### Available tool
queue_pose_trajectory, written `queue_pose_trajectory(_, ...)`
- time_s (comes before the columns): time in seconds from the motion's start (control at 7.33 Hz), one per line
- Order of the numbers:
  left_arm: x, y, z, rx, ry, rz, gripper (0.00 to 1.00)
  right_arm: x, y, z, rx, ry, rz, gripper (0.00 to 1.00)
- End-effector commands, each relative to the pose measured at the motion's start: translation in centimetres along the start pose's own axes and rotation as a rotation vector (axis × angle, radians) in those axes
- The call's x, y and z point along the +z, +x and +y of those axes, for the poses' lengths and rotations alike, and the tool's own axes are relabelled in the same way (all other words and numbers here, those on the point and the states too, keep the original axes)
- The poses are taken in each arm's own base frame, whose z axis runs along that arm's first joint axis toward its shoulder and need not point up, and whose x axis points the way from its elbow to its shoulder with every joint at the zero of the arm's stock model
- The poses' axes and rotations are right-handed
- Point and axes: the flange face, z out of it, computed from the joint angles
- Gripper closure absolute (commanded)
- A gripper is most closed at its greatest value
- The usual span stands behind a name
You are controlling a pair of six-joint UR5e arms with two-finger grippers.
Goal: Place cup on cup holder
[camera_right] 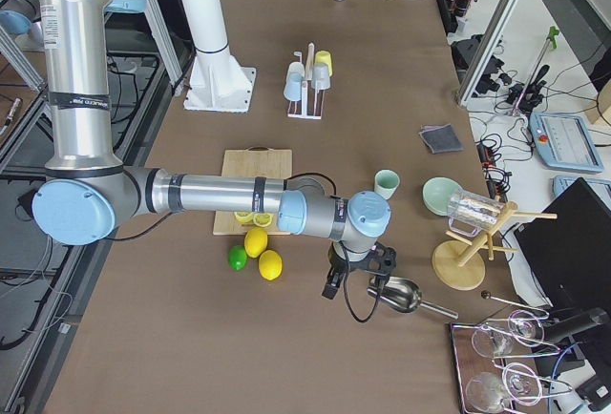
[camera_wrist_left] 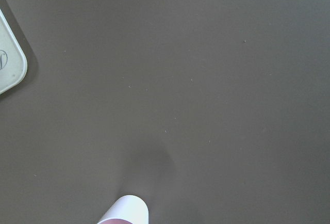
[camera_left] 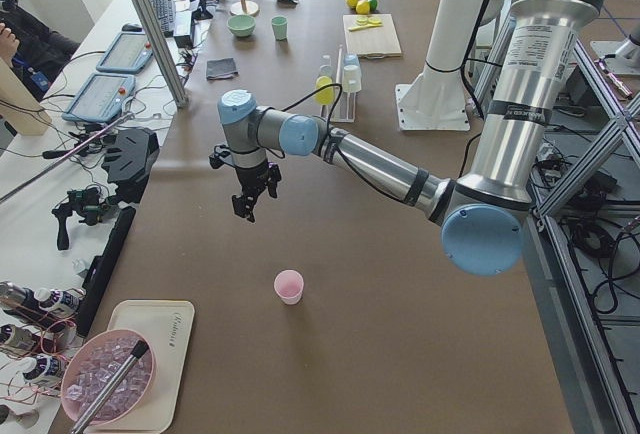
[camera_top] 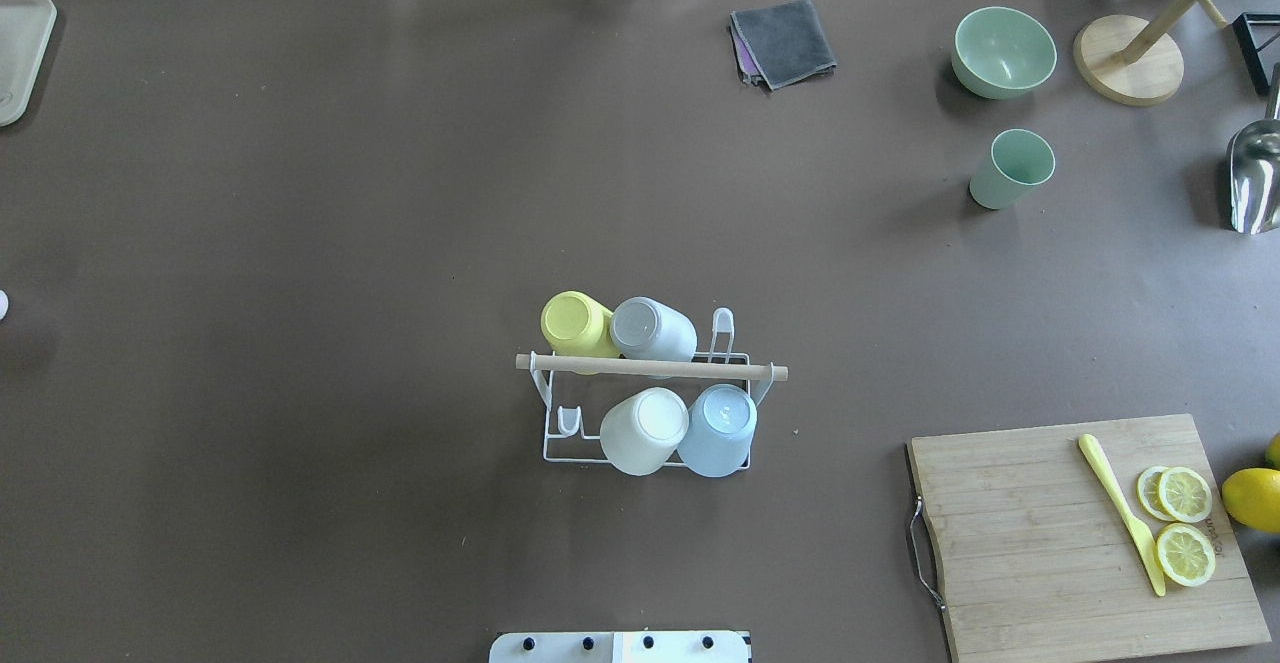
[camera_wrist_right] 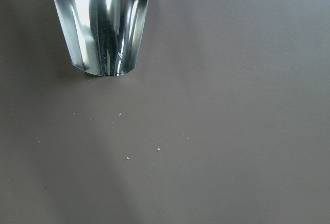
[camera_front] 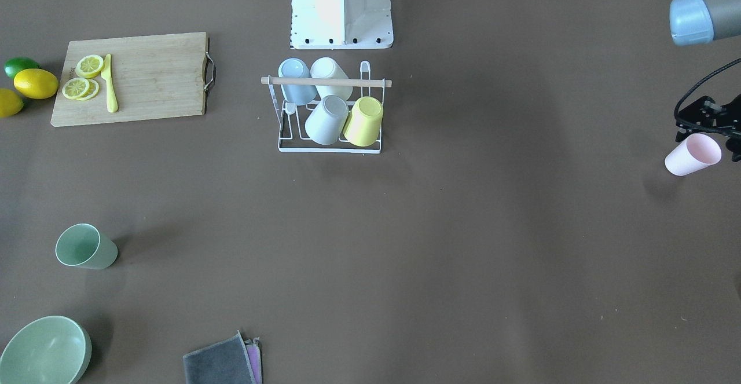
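Below left claw (camera_left: pixel 252 202) | pink cup (camera_left: pixel 289 286) upright, seemingly apart | claw's spread: wide open

silver arms (camera_left: pixel 380 164), pale-blue joint caps (camera_left: pixel 482 239) — black tool (camera_left: pixel 254 204)

We see the cup holder (camera_front: pixel 370 83) mid-table bearing a blue cup (camera_front: pixel 294 70), white cup (camera_front: pixel 331 72), grey cup (camera_front: pixel 326 120) and yellow cup (camera_front: pixel 365 121); a pink cup (camera_front: pixel 693 154) sits at the right edge, a green cup (camera_front: pixel 85 247) lower left.
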Motion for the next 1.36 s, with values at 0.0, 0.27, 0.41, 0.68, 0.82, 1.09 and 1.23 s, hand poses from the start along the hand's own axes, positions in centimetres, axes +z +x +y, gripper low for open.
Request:
queue_pose_trajectory(0.0, 3.0, 2.7, -0.9, 0.039, -0.113, -0.054, 0.02, 0.1, 0.1, 0.0, 0.004, -0.001, 0.000, 0.00)
queue_pose_trajectory(0.27, 6.7, 3.4, -1.0, 0.235, -0.266, -0.128, 0.02, 0.1, 0.1, 0.0, 0.005, -0.001, 0.000, 0.00)
queue_pose_trajectory(0.41, 9.0, 2.5, -1.1, 0.334, -0.360, -0.189, 0.02, 0.1, 0.1, 0.0, 0.007, -0.003, 0.001, 0.00)
queue_pose_trajectory(0.68, 12.4, 0.6, -1.3, 0.422, -0.507, -0.222, 0.02, 0.1, 0.1, 0.0, 0.006, -0.002, 0.001, 0.00)
queue_pose_trajectory(0.82, 13.6, 1.1, -1.2, 0.469, -0.548, -0.250, 0.03, 0.1, 0.1, 0.0, 0.005, -0.001, 0.000, 0.00)
queue_pose_trajectory(1.09, 16.6, 2.8, -1.5, 0.552, -0.633, -0.333, 0.03, -0.1, -0.1, 0.0, 0.003, 0.001, 0.000, 0.00)
queue_pose_trajectory(1.23, 18.6, 3.5, -1.7, 0.581, -0.681, -0.346, 0.03, -0.2, -0.2, 0.0, 0.000, 0.004, -0.001, 0.00)
